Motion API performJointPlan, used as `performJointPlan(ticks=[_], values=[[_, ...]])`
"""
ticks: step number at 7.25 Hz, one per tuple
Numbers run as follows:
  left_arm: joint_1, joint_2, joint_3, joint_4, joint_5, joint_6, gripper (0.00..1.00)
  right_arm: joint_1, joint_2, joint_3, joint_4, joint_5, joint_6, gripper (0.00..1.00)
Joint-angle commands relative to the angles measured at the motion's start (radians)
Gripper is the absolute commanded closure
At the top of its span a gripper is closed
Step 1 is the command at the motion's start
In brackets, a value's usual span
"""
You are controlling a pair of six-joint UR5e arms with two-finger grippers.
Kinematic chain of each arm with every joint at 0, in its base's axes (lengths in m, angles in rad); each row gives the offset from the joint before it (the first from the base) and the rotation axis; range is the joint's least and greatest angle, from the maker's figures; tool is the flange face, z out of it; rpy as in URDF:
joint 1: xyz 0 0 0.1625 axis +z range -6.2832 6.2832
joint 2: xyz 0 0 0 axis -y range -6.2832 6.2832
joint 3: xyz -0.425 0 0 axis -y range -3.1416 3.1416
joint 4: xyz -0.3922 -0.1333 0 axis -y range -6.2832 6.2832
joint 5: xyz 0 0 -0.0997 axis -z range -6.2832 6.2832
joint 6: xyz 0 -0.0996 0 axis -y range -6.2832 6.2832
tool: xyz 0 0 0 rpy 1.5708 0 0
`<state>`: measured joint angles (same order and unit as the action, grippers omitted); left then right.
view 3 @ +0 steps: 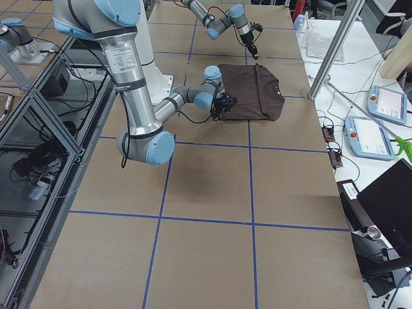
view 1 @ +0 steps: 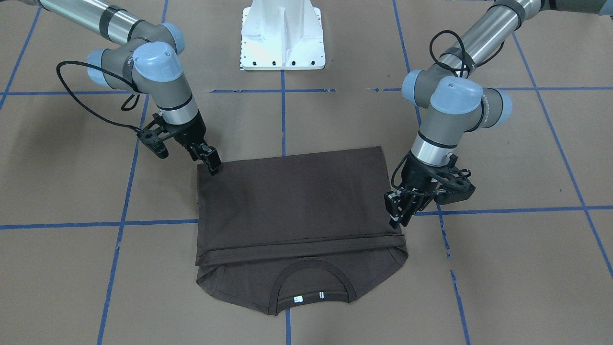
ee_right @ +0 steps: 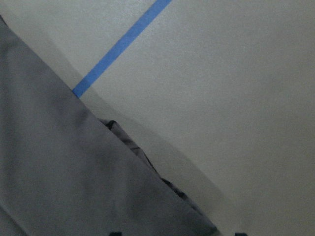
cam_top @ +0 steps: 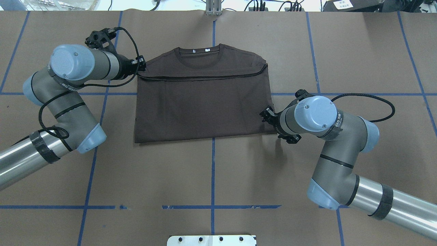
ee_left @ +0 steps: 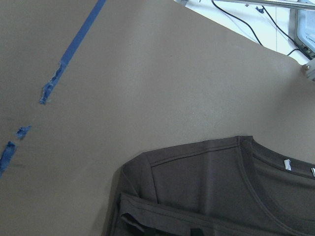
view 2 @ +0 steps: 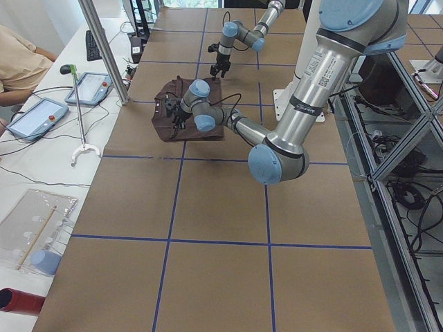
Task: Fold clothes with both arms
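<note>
The dark brown T-shirt (view 1: 297,201) lies flat on the brown table paper, its lower half folded up over the chest. The collar with its white tags (cam_top: 199,51) points away from the robot. My left gripper (view 1: 396,215) (cam_top: 140,65) hovers at the end of the folded hem. Its tips show slightly apart at the bottom of the left wrist view, over the shirt (ee_left: 221,196), holding nothing. My right gripper (view 1: 212,165) (cam_top: 267,114) sits at the shirt's near corner. Its tips stand wide apart beside the cloth edge (ee_right: 59,172), gripping nothing.
The white pedestal base (view 1: 282,43) stands behind the shirt on the robot's side. Blue tape lines (cam_top: 213,171) grid the table. A side bench holds touch pendants (view 2: 90,86) (view 3: 373,138) and cables, and a person's sleeve (view 2: 17,55) shows there.
</note>
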<state>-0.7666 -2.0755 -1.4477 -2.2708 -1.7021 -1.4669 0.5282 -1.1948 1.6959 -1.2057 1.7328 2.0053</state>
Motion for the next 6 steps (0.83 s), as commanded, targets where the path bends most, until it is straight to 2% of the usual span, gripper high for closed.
performJointPlan(ticks=[1, 2, 3, 5, 6], values=[[0.001, 0.0, 0.003, 0.001, 0.001, 0.003, 0.64, -0.002, -0.002, -0.002, -0.003, -0.001, 0.004, 0.49], [0.003, 0.0, 0.006, 0.001, 0.001, 0.002, 0.64, -0.001, -0.008, 0.007, -0.005, 0.002, 0.001, 0.96], [0.006, 0.002, 0.016, 0.001, 0.001, 0.002, 0.64, -0.001, -0.008, 0.013, -0.005, 0.005, -0.002, 1.0], [0.006, 0.0, 0.024, -0.001, 0.001, 0.002, 0.64, -0.001, -0.018, 0.017, -0.003, 0.007, -0.002, 1.0], [0.006, 0.0, 0.024, -0.001, 0.001, 0.002, 0.64, 0.001, -0.031, 0.049, -0.008, 0.008, -0.002, 1.0]])
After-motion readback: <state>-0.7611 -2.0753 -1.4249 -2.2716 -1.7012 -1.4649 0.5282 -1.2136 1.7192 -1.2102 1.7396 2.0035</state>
